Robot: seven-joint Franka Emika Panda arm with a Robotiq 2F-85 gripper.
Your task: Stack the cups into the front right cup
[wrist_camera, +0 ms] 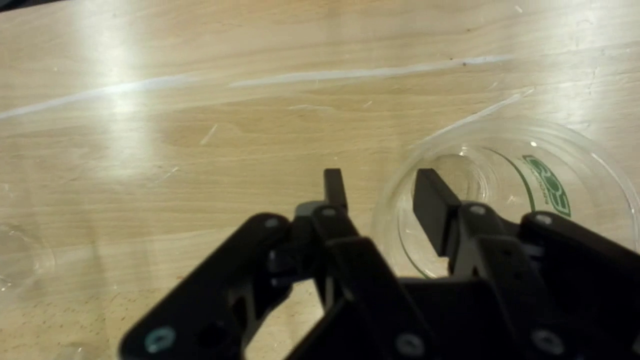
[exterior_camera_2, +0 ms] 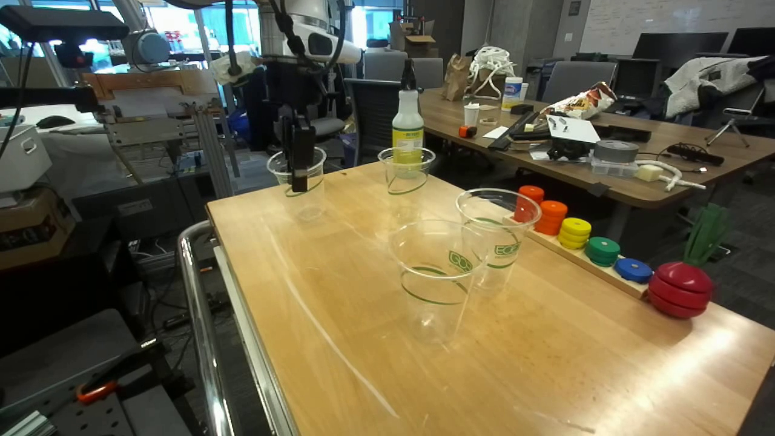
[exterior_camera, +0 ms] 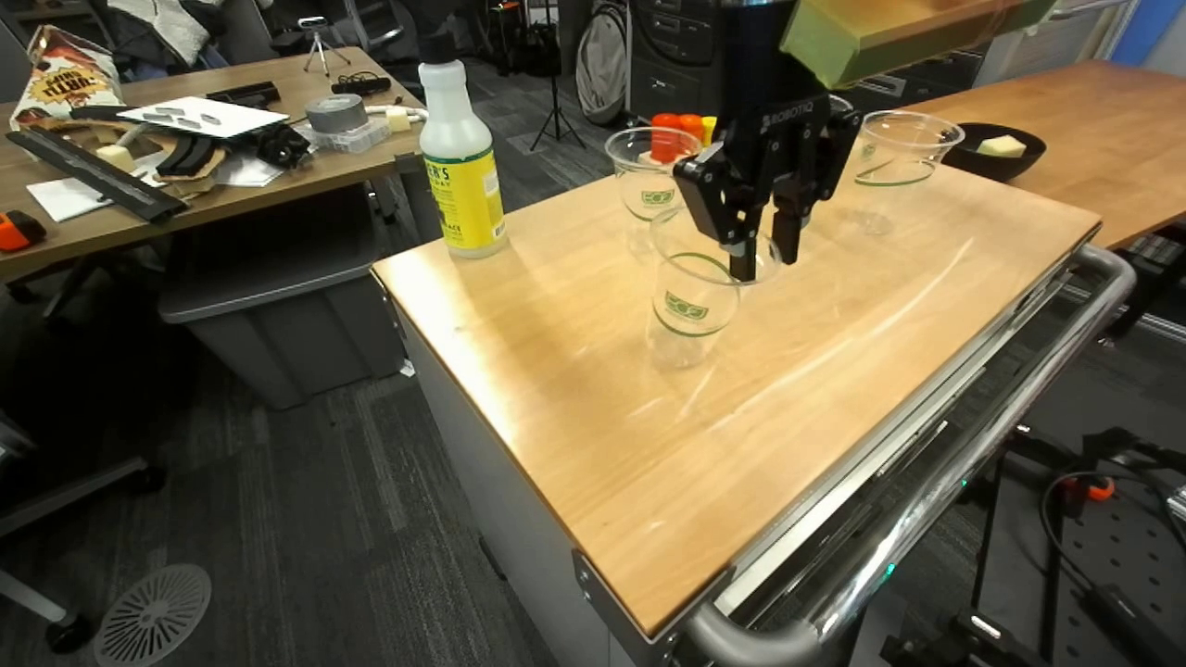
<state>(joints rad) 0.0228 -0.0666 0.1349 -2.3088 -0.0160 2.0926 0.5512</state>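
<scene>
One cup [exterior_camera: 695, 301] stands beneath my claw [exterior_camera: 766, 259], fingers [wrist_camera: 434, 212] parted astride its rim; bare table [exterior_camera: 593, 398] runs from cup to edge.

In an exterior view the end effector [exterior_camera: 765, 255] hangs tip-down over the counter [exterior_camera: 574, 371], fingers apart, one tip overlapping the rim of the nearest clear cup [exterior_camera: 687, 308], though I can't tell if they're touching. Second cup [exterior_camera: 650, 188] stands behind that one, third cup [exterior_camera: 897, 157] is off to the right with a black bowl [exterior_camera: 1010, 169] showing just past it. There's also a yellow-labelled bottle [exterior_camera: 463, 181] near the left corner.
</scene>
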